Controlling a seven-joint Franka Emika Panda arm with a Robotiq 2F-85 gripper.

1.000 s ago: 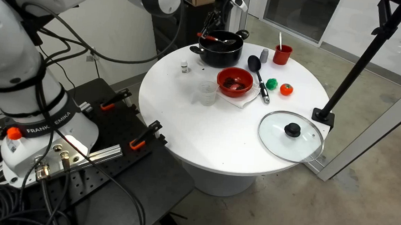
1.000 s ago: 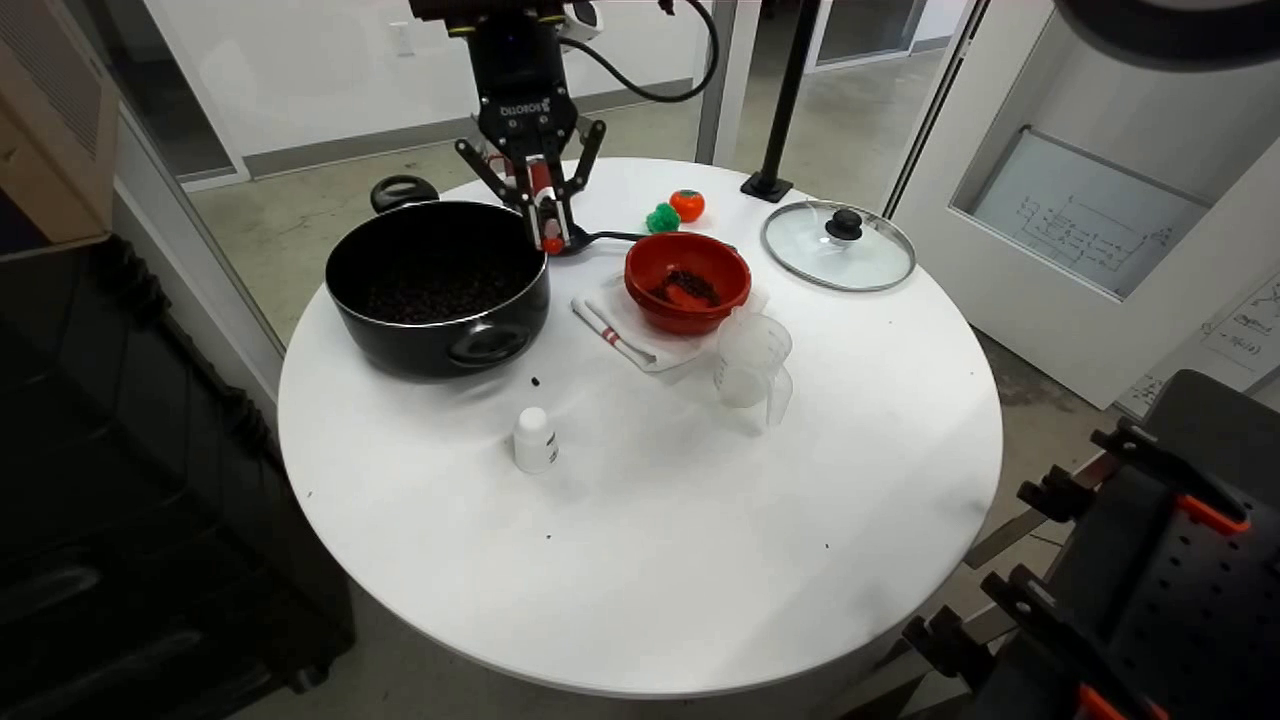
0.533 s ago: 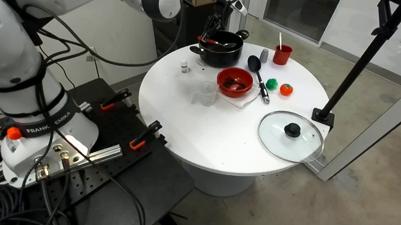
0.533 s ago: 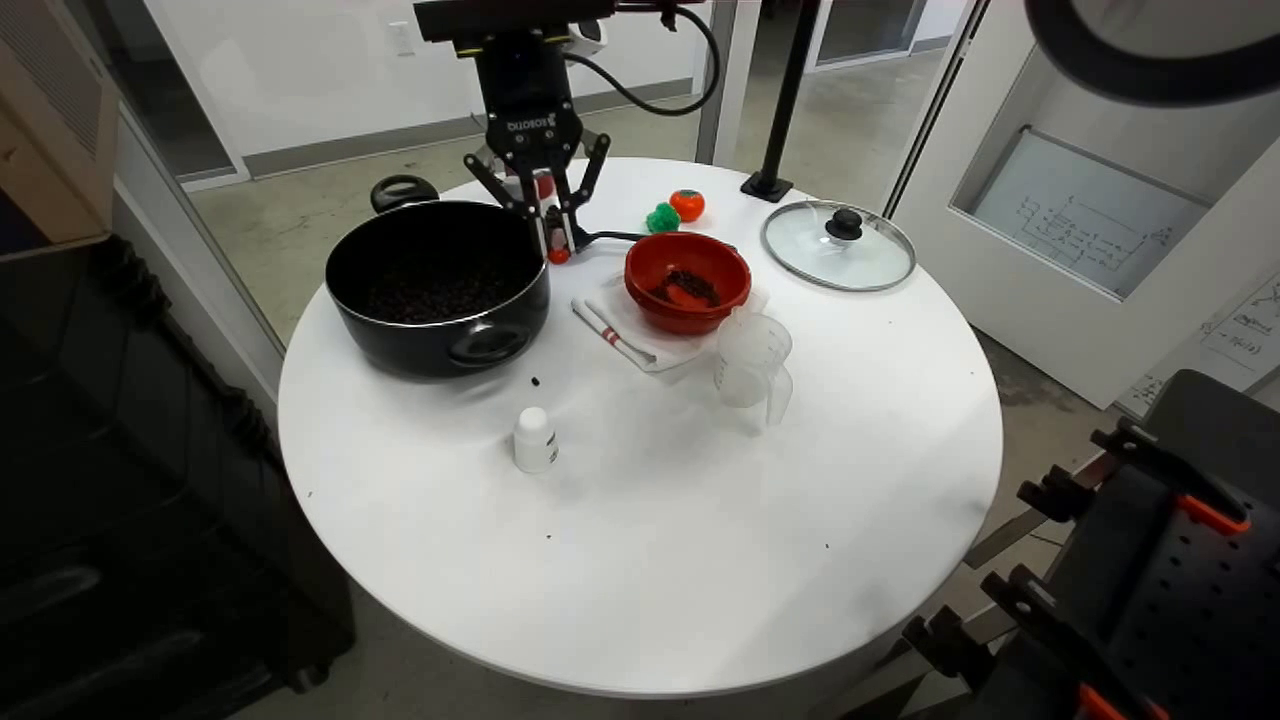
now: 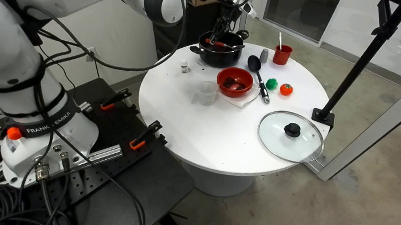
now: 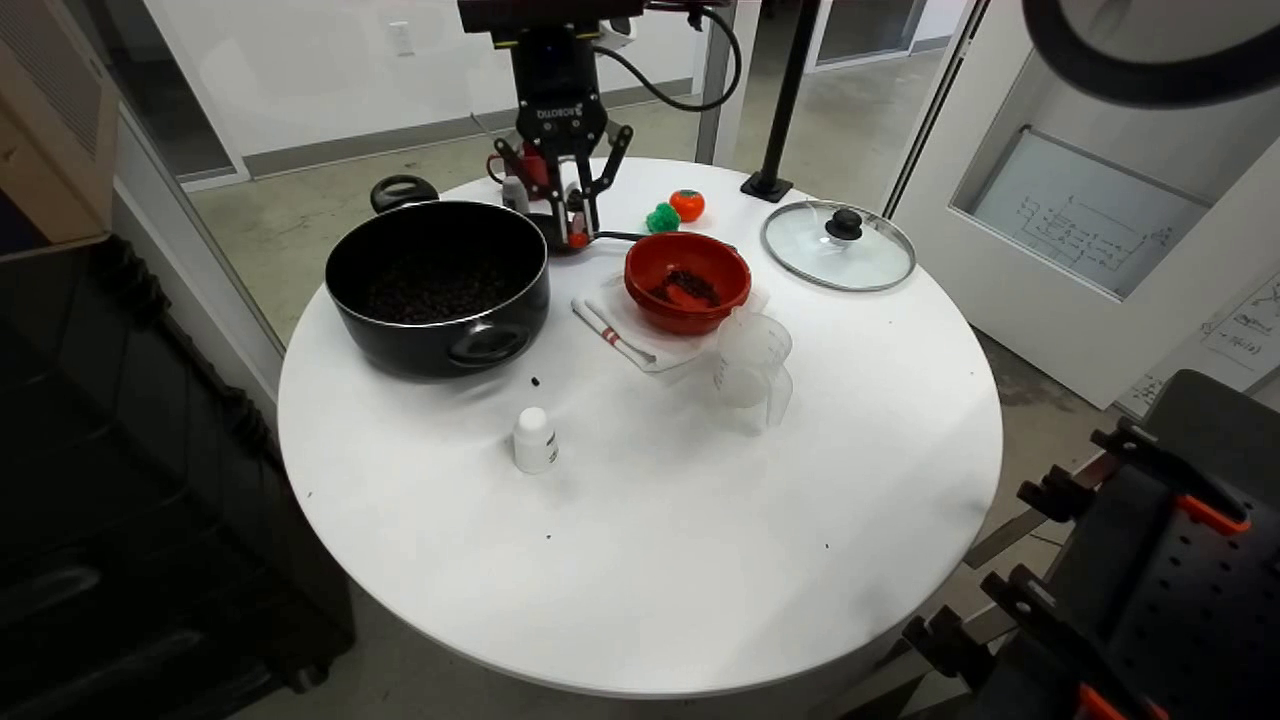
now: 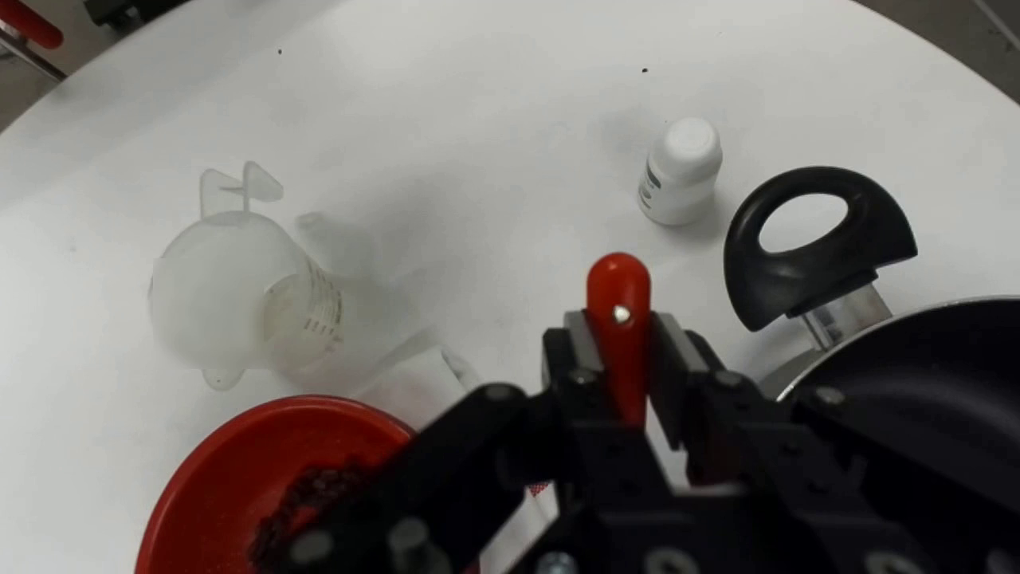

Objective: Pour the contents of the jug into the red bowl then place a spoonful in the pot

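Observation:
My gripper (image 7: pixel 627 331) is shut on the red handle (image 7: pixel 621 359) of a spoon, which stands between its pads. In an exterior view the spoon (image 5: pixel 238 47) points away across the pot's rim; whether it carries anything I cannot tell. The black pot (image 6: pixel 400 345), with dark beans on its floor, lies to the right below my gripper in the wrist view. To the lower left there is the red bowl (image 7: pixel 187 486), holding dark beans and something reddish. The clear jug (image 6: pixel 752 365) stands upright beside the bowl in both exterior views.
A white bottle (image 6: pixel 535 445) stands near the pot. Around the bowl lie a napkin (image 6: pixel 650 360), a black ladle (image 5: pixel 254 63), a green piece (image 5: pixel 271 84) and a tomato (image 5: pixel 286 89). A red cup (image 5: pixel 282 56) and glass lid (image 5: pixel 276 143) sit near the table's edge.
My gripper has moved rightward in both exterior views, carrying the spoon, and now stands clear of the pot's side in an exterior view. The bowl, jug and pot have stayed put.

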